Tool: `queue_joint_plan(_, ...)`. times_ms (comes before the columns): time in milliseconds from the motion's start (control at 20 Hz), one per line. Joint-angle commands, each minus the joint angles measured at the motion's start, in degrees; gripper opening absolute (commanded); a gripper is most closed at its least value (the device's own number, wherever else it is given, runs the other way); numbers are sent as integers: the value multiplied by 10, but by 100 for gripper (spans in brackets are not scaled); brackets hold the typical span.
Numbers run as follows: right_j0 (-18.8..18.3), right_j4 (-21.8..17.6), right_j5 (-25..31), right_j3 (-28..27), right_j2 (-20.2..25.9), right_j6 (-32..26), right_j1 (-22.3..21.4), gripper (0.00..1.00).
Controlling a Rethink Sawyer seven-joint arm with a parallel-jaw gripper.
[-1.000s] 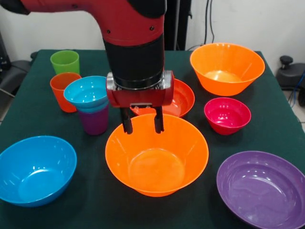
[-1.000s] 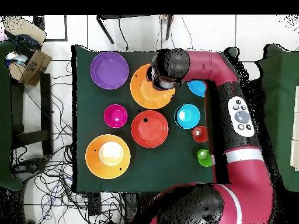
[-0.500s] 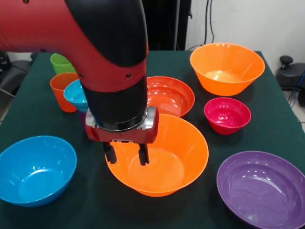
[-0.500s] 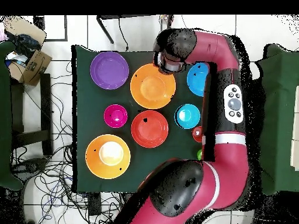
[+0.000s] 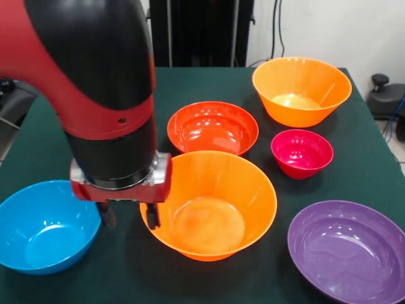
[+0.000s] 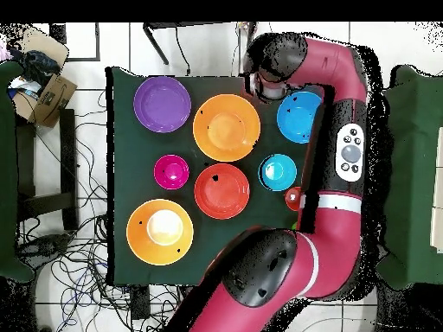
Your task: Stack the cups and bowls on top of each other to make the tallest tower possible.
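A dark green cloth (image 5: 354, 158) is covering the table, with a white wall and black cables showing behind it in the front view; from overhead, tangled cables (image 6: 73, 251) and a cardboard box (image 6: 52, 93) are lying on the tiled floor beside the table. The red and black arm (image 5: 95, 82) is reaching down over the near part of the table, and its gripper (image 5: 130, 215) is hanging between the large blue bowl (image 5: 45, 225) and the nearer large orange bowl (image 5: 209, 204), its two dark fingers (image 5: 152, 215) standing apart with nothing between them, one just outside the orange bowl's rim. That orange bowl is sitting empty and upright, as is the blue one. Behind it the shallow red-orange bowl (image 5: 213, 127) is lying empty, the small magenta bowl (image 5: 302, 152) is sitting to its side, and the second large orange bowl (image 5: 301, 90) is standing at the far corner. The large purple bowl (image 5: 348, 251) is resting empty at the near corner. Overhead, the small teal-blue bowl (image 6: 278, 172) is showing beside the arm, with the orange cup (image 6: 293, 198) next to it, partly hidden; the other cups are covered by the arm.
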Motion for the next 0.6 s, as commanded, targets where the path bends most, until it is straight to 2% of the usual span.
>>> queue_joint_plan(50,15,-80,88,-95,48,-254,23,100)
queue_joint_plan(350,11,-126,93,-137,84,-302,45,100)
queue_joint_plan(600,7,-173,98,-162,125,-318,62,100)
